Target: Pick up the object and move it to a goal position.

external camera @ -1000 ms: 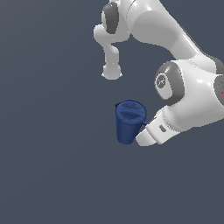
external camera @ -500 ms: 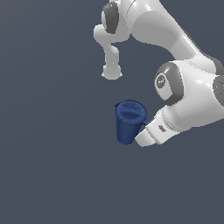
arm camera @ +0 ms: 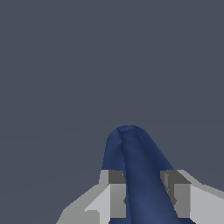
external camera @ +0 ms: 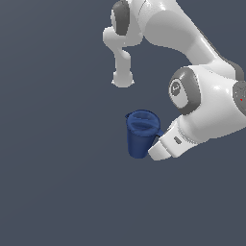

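The object point(external camera: 139, 138) is a dark blue tapered mug, upright, with its open rim facing up in the exterior view. My gripper point(external camera: 154, 144) reaches it from the exterior view's right and is shut on that side of it. In the wrist view, the two grey fingers point(arm camera: 115, 193) press on either side of a narrow blue part of the object point(arm camera: 130, 151) that runs away from the camera. Whether the mug rests on the grey surface or hangs above it cannot be told.
The white arm's links and elbow point(external camera: 192, 91) fill the exterior view's upper right. The arm's base post point(external camera: 122, 72) stands just behind the mug. A plain dark grey surface point(external camera: 57, 182) lies all around.
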